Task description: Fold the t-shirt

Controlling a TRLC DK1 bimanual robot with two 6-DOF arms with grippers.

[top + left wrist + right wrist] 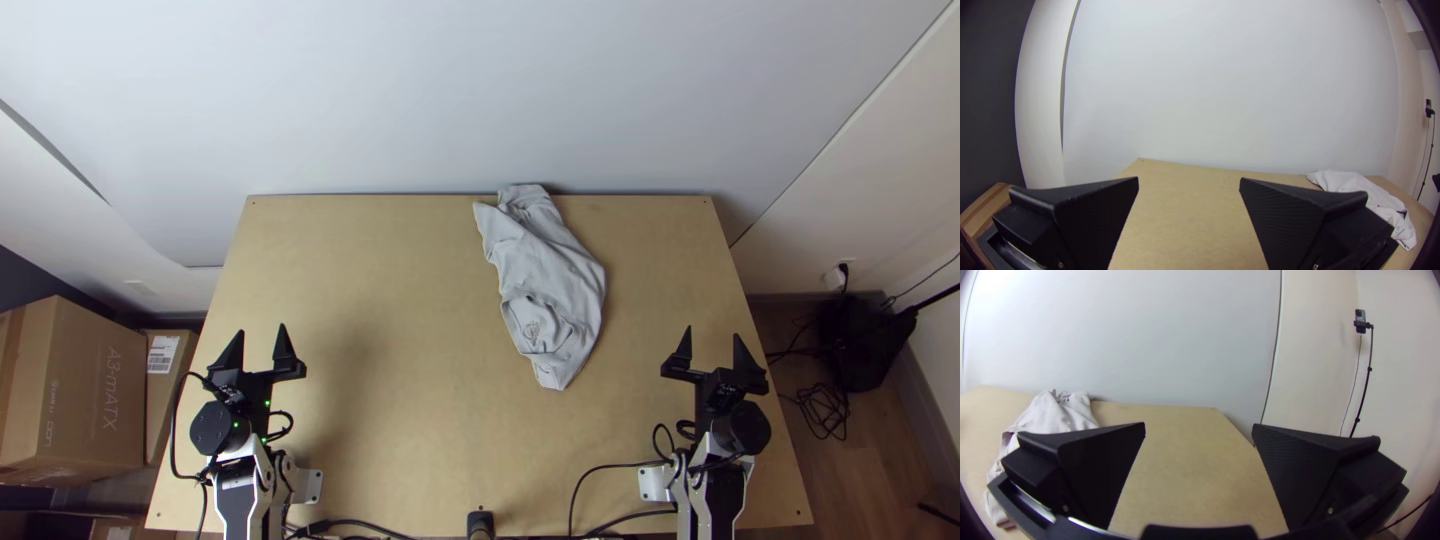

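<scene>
The light grey t-shirt (pixel 550 275) lies bunched in a long, wrinkled heap right of the table's middle in the top view, its far end at the back edge. My left gripper (pixel 259 345) stands open at the table's left side, well apart from the cloth. At the right side my right gripper (pixel 712 350) is also open, nearer to the shirt but not touching it. In the left wrist view the gripper (pixel 1189 185) has bare table between its fingers, with the shirt (pixel 1360 192) beyond. The right wrist view has the gripper (pixel 1199 430) parted and the shirt (pixel 1055 415) partly behind one finger.
Bare wood of the table (pixel 400 300) stretches between the left gripper and the cloth. A white wall (pixel 480 100) rises behind the back edge. Black cables (pixel 600 467) run along the near edge. Cardboard boxes (pixel 75 390) stand left of the table.
</scene>
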